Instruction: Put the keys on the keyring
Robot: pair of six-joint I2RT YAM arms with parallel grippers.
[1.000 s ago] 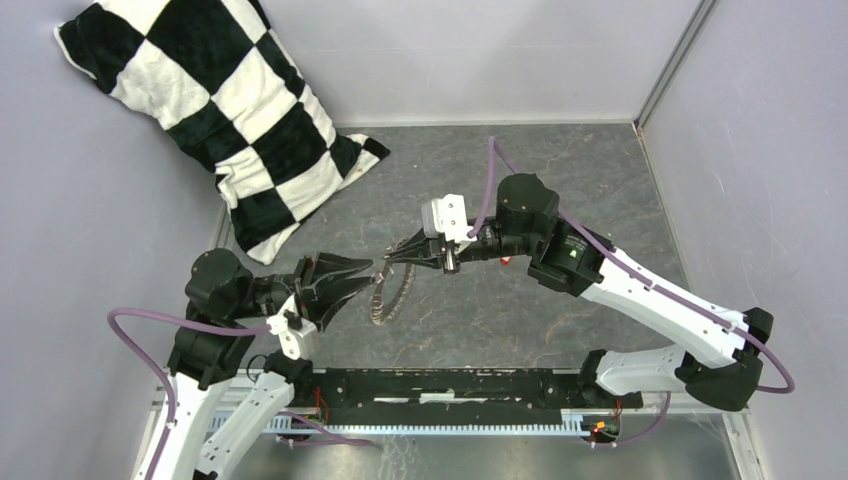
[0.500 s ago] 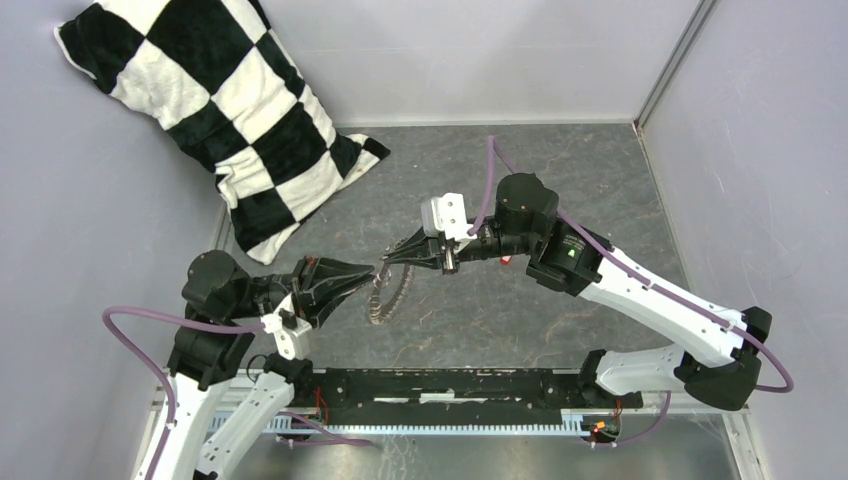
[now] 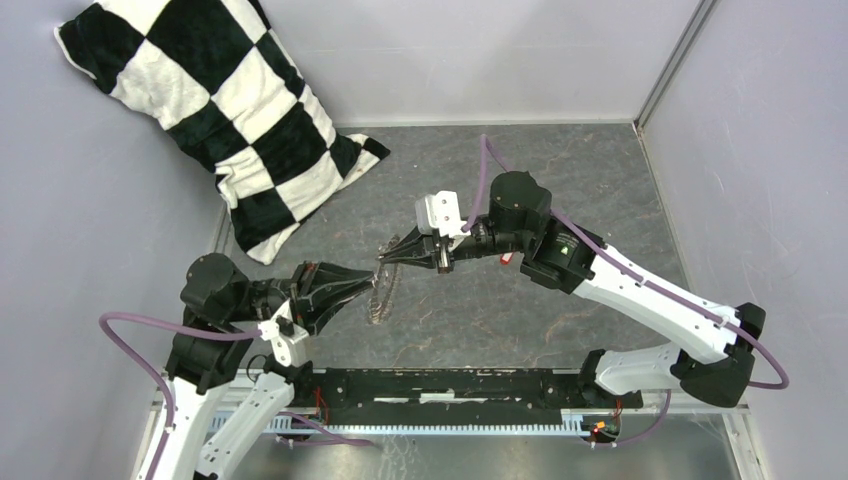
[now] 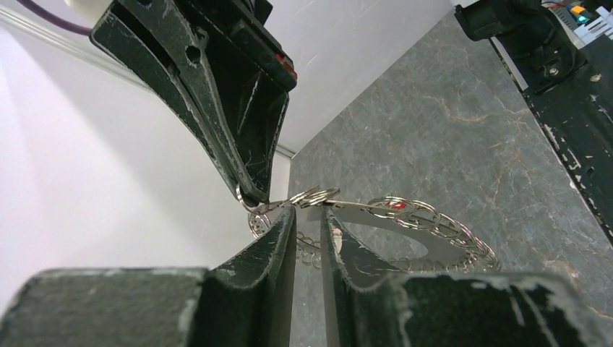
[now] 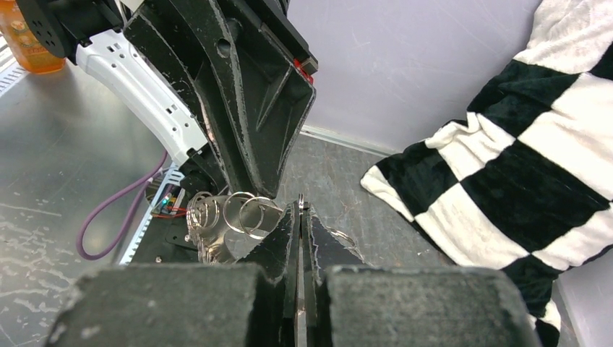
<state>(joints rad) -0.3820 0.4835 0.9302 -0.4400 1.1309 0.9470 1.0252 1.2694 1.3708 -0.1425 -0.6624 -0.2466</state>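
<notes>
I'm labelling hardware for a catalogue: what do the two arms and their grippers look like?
The left arm and right arm: white link shells, black joint housings, a purple cable looping along each. The left gripper and right gripper: black, tapering, scuffed fingers.

Right pincer (image 5: pixel 301 210) shut; left pincer (image 4: pixel 308 211) apparently barely parted.

One keyring (image 3: pixel 382 296): flat silvery hoop with a hollow centre, fringed with small split rings, standing on edge. One rim loop is pinched at the tips of the right gripper (image 3: pixel 384 260), and the neighbouring rim sits between the narrowly parted fingers of the left gripper (image 3: pixel 371 279). One key (image 3: pixel 507 259): tiny red speck on the table behind the right gripper, well apart from the keyring; metal part not discernible.
</notes>
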